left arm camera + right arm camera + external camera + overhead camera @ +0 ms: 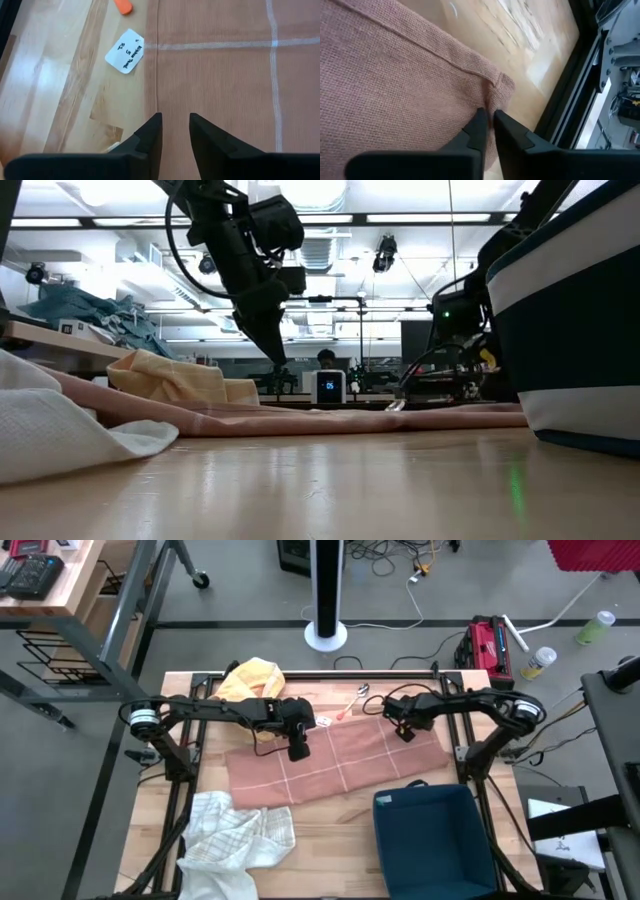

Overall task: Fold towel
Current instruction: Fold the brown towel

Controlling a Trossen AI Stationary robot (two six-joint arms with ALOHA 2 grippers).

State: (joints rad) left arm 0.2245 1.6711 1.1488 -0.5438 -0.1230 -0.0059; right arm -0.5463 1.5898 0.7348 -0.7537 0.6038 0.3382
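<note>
A pink-brown towel [335, 765] with thin white lines lies spread flat on the wooden table, also seen in the low view [330, 418]. My left gripper [299, 751] hangs above its far left part, open by a narrow gap with nothing between the fingers [175, 125]; the low view shows its tips [278, 358] clear of the cloth. My right gripper [405, 732] points down at the towel's far right corner [506, 82], its fingertips [490, 116] a slit apart. My right gripper comes slanting from above at the towel's hemmed far right corner [495, 97], which lies on the table with a small pucker at the tips. Whether the fingertips touch the cloth I cannot tell.
A yellow cloth [252, 678] lies at the far left and a white checked towel [235, 835] at the near left. A dark blue bin [435, 835] stands near right. A spoon with an orange handle [352, 703] and a white label [125, 51] lie beyond the towel's far edge.
</note>
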